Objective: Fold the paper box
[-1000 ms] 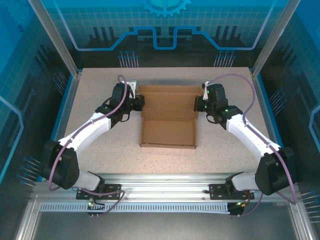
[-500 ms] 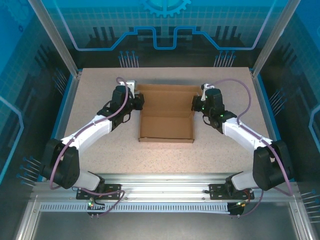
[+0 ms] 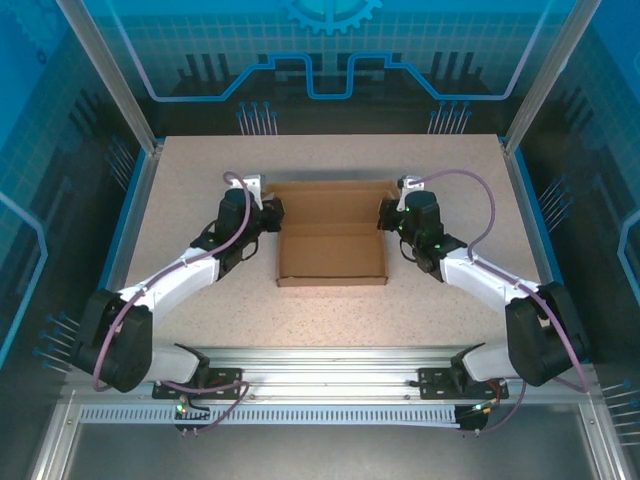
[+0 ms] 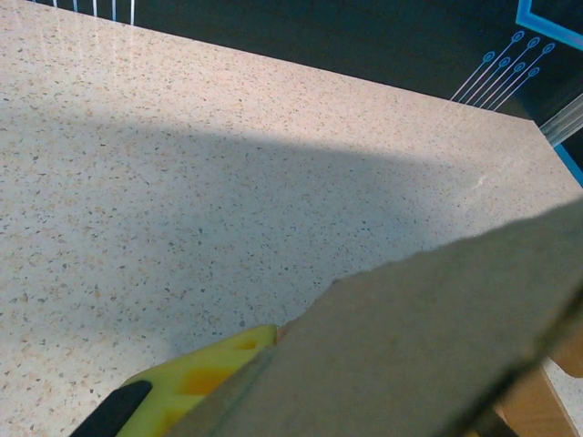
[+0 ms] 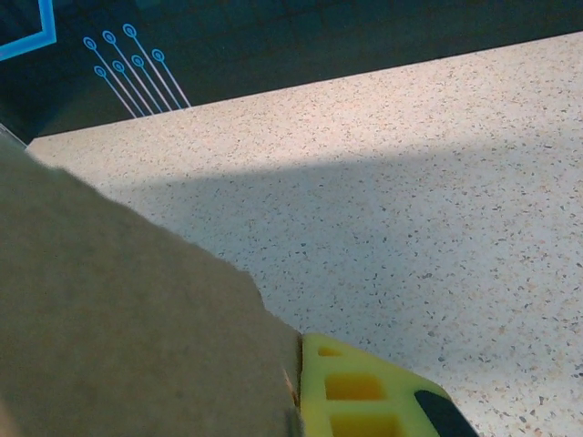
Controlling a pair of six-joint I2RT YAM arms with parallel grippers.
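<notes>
Nearest the arm bases, the paper box (image 3: 332,255) sits as an open tray on the table (image 3: 200,300). Its front wall is the part closest to the bases, and it lies on the near side of both pincers. Seen from the left gripper (image 3: 273,212), the tray is inward to its right and back toward the base. Seen from the right gripper (image 3: 384,212), it is inward to its left and likewise back toward the base.

Further out, the 2 pincers face each other across the box at about the line where the tray's rear wall meets the rear panel. That panel's long axis runs straight from 1 pincer to the other, so each arm has 1 end of it and neither is clearly nearer.

In the left wrist view a slab of brown cardboard lies right against the yellow finger (image 4: 196,378). The jaws look narrow and pinched on the panel's left end, though the second finger is hidden. In the right wrist view cardboard butts against the yellow finger (image 5: 364,391) in the same way, and that pincer is clamped thin on the right end.

Beyond both pincers, away from the bases, lies bare table.

The coming move probably swings this panel toward the tray, so both ends should travel evenly or the card will twist.
</notes>
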